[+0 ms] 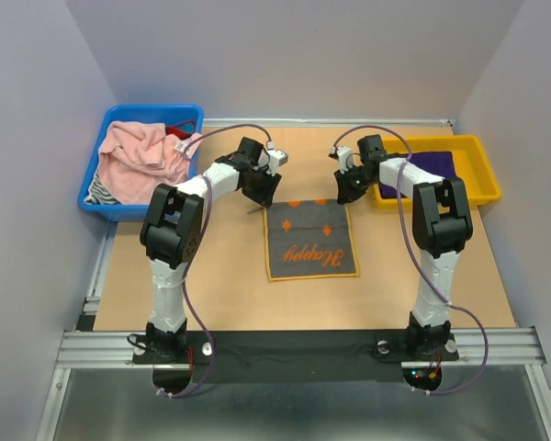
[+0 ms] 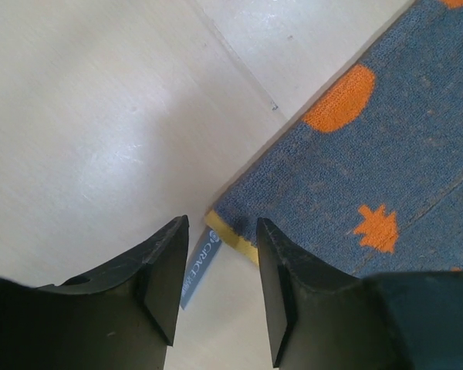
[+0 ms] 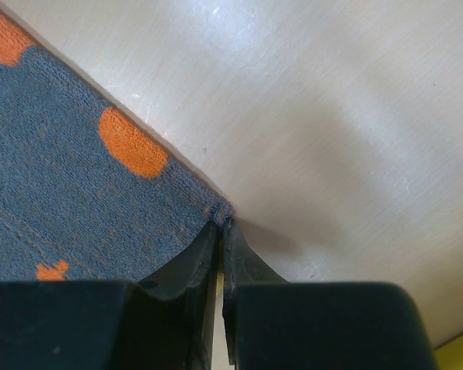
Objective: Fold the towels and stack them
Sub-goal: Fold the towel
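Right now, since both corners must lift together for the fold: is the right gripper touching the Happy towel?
Touching. The right wrist view shows the right gripper shut on a corner of the Happy towel, the cloth pinched between its fingertips.

Overhead view: bright, even, soft light from above, no hard glare. Shadows on the surface [image 1: 230, 294] are faint and soft-edged, and the Happy towel [image 1: 310, 241] reads crisp, lettering legible. Over to the left wrist view: the surface bleaches almost white, with a milky sheen at centre left, yet the towel's weave is sharp. The left gripper [image 2: 222, 223] at the bottom edge is dark, its jaws slightly soft. Right wrist view: the same washed-out pale surface, with a broad soft shadow spreading right of the right gripper [image 3: 221, 225], whose black jaws lose nearly all detail.
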`<action>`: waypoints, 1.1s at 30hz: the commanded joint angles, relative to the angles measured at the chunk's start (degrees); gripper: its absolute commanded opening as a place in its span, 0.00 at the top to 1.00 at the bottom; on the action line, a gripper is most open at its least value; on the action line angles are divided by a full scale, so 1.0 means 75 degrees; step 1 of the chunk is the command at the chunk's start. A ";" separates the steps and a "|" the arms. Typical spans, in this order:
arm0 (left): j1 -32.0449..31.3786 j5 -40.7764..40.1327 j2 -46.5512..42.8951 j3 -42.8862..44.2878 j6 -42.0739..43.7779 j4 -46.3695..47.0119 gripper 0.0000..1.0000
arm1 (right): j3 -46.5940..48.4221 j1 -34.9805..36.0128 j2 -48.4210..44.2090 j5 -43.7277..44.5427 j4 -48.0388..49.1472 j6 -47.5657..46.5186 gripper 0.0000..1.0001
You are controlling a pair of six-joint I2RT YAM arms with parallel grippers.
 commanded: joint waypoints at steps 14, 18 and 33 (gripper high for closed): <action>-0.0083 -0.0736 0.0831 0.0110 -0.0402 -0.0349 0.62 | -0.0201 0.0021 0.0423 0.0326 -0.0706 -0.0077 0.94; -0.0083 -0.0678 0.0796 0.0063 -0.0274 -0.0373 0.79 | -0.0073 0.0021 0.0365 0.0280 -0.0682 -0.0101 1.00; -0.0083 -0.1111 -0.0936 -0.0158 0.0488 0.0740 1.00 | 0.0456 0.0021 -0.0584 0.0924 -0.0530 -0.0147 1.00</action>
